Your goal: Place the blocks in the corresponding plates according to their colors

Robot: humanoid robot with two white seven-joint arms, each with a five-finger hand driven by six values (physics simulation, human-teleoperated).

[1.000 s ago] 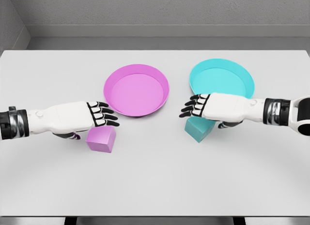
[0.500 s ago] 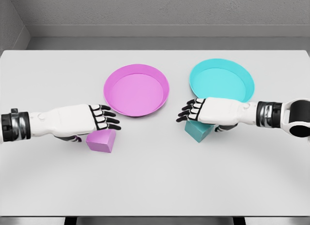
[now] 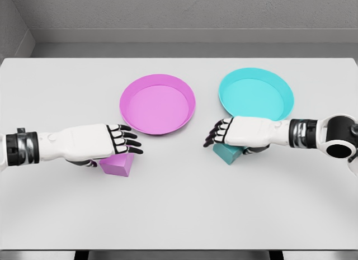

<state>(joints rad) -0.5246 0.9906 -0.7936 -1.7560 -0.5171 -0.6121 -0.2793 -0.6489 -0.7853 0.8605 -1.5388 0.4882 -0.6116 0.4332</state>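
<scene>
Left hand lies flat, fingers extended, over the pink block; right hand likewise over the teal block. Neither grasps anything. 2 plates sit beyond.

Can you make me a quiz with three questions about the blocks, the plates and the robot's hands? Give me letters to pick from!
1. Where is the pink block?
A. inside the pink plate
B. on the table, under the left hand
C. on the teal plate

2. How many plates are on the table?
A. one
B. two
C. four

3. What is in the plates now?
A. nothing
B. one block each
C. both blocks in one

Answers:
1 B: the block sits on the table in front of the pink plate, with the left hand over it.
2 B: one pink plate and one teal plate.
3 A: the teal block is on the table too, under the right hand.
</scene>
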